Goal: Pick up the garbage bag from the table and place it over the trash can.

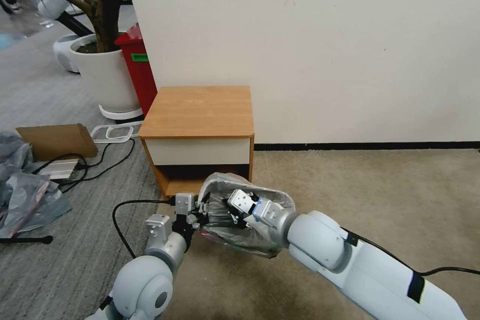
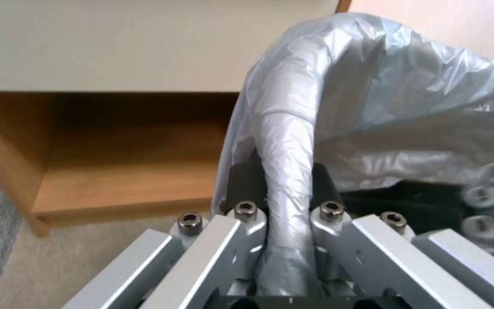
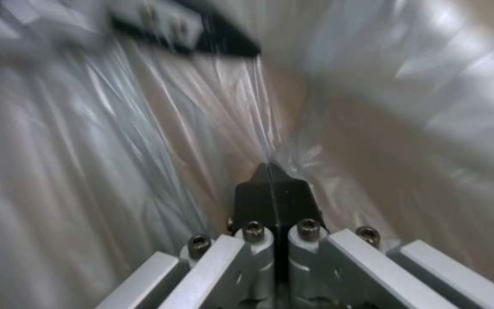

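Observation:
The garbage bag (image 1: pixel 225 181), thin grey crinkled plastic, is draped over the trash can (image 1: pixel 282 199), which stands on the carpet in front of the table (image 1: pixel 200 110). A pinkish-red band of the bag shows low on the can's near side. My left gripper (image 1: pixel 200 215) is shut on the can's left rim with the bag film wrapped over it; in the left wrist view the black fingers (image 2: pixel 246 182) clamp either side of the covered rim (image 2: pixel 284 128). My right gripper (image 1: pixel 231 219) reaches down inside the lined can and is shut, with a fold of bag film (image 3: pixel 261 107) pinched at its tips (image 3: pixel 270 176).
The table's open lower shelf (image 2: pixel 127 184) lies just behind the can. To the left are a tall red bin (image 1: pixel 137 70), a white plant pot (image 1: pixel 102 75), a cardboard box (image 1: pixel 57 140), cables (image 1: pixel 100 160) and crumpled plastic (image 1: pixel 20 190). Open carpet (image 1: pixel 375 195) stretches right, along the wall.

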You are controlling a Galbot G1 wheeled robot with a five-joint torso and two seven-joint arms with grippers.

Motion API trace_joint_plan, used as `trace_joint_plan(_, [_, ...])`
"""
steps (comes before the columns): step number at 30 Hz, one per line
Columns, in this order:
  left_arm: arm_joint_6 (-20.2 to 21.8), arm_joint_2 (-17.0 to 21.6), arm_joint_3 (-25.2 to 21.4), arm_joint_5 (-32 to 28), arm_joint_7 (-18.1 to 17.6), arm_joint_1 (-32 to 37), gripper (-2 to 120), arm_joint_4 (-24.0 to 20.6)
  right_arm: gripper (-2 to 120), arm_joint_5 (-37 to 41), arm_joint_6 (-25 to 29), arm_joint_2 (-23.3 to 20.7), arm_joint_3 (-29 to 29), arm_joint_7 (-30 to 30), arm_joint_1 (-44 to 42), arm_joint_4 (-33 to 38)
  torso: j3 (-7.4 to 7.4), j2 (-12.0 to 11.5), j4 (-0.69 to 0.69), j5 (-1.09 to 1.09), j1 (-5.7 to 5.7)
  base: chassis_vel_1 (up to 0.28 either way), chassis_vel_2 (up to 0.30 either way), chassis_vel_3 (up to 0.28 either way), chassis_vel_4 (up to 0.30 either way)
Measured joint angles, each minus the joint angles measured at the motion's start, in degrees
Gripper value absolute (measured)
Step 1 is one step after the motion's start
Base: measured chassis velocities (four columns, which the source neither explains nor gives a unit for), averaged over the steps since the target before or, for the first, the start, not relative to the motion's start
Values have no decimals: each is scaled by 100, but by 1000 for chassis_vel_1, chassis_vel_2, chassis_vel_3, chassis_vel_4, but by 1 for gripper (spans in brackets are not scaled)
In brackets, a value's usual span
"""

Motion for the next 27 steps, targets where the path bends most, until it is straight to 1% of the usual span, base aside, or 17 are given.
trace_joint_plan(5, [-73, -8, 37, 264, 102, 26, 4, -59, 0, -200, 18, 5, -133, -14, 13, -281, 0, 0, 0, 0, 0, 0, 0, 0, 0])
trace_joint_plan(10, [-126, -42, 71, 457, 190, 112, 4, -109, 0, -354, 25, 4, -146, -16, 13, -453, 0, 0, 0, 0, 0, 0, 0, 0, 0])
trace_joint_plan(27, [-142, -197, 232, 609, 218, 164, 4, -179, 0, -910, 33, -114, -334, -156, 66, -720, 0, 1, 0, 0, 0, 0, 0, 0, 0])
